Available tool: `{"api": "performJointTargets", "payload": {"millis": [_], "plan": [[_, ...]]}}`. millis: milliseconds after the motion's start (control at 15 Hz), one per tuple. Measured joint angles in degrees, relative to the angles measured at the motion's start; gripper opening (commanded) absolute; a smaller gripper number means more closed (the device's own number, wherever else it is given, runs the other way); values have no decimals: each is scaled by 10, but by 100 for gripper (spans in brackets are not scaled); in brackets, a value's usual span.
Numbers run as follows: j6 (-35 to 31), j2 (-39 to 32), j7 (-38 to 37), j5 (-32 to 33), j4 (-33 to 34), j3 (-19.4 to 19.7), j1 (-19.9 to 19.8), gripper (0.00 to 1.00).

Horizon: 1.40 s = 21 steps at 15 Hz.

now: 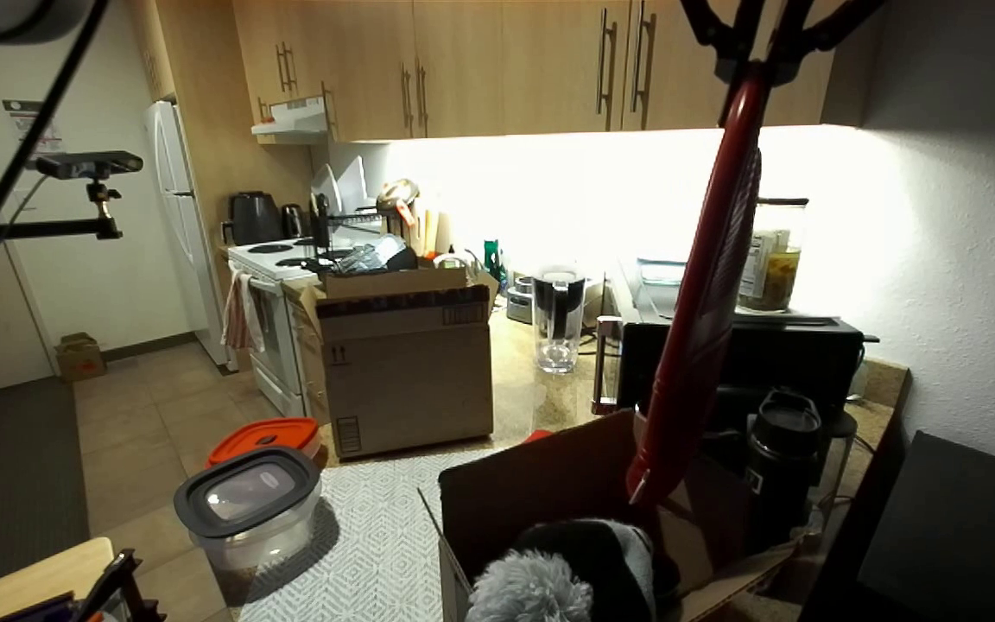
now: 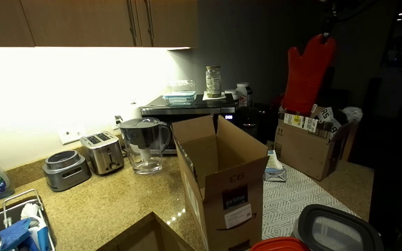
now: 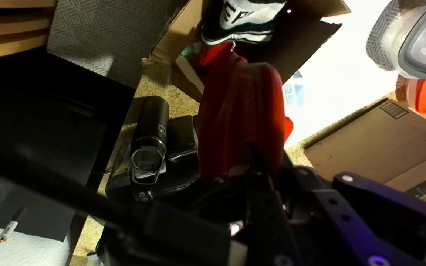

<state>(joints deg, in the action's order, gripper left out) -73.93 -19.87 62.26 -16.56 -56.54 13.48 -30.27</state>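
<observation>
A red oven mitt (image 1: pixel 705 259) hangs nearly upright from my gripper (image 1: pixel 755 73). The gripper (image 2: pixel 325 34) is shut on the end of the mitt (image 2: pixel 307 76) opposite the cuff. The cuff end hangs at the opening of an open cardboard box (image 2: pixel 298 150); how far inside it reaches I cannot tell. The box (image 1: pixel 519 484) holds a black and white knitted hat (image 3: pixel 250 16) with a grey fluffy pompom (image 1: pixel 532 587). In the wrist view the mitt (image 3: pixel 240 114) covers much of the middle, and the fingertips (image 3: pixel 268 159) are dark and blurred against it.
A tall open cardboard box (image 2: pixel 236 216) stands on the counter. Lidded containers, one grey (image 1: pixel 247 492) and one orange (image 1: pixel 264 436), are near it. A black bottle (image 1: pixel 784 449), a microwave (image 2: pixel 187 111) with a jar (image 2: pixel 213 82) on top, and a water pitcher (image 2: pixel 141 139) stand around.
</observation>
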Motion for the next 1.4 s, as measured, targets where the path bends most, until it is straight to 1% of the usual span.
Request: {"api": "performJointTargets", "payload": {"millis": [333, 733, 1067, 1400], "plan": [[0, 7, 8, 2, -16, -3, 14, 2], [0, 51, 39, 22, -71, -5, 29, 2], [-8, 100, 39, 29, -137, -5, 40, 2], [-50, 151, 39, 44, -218, -9, 59, 2]]}}
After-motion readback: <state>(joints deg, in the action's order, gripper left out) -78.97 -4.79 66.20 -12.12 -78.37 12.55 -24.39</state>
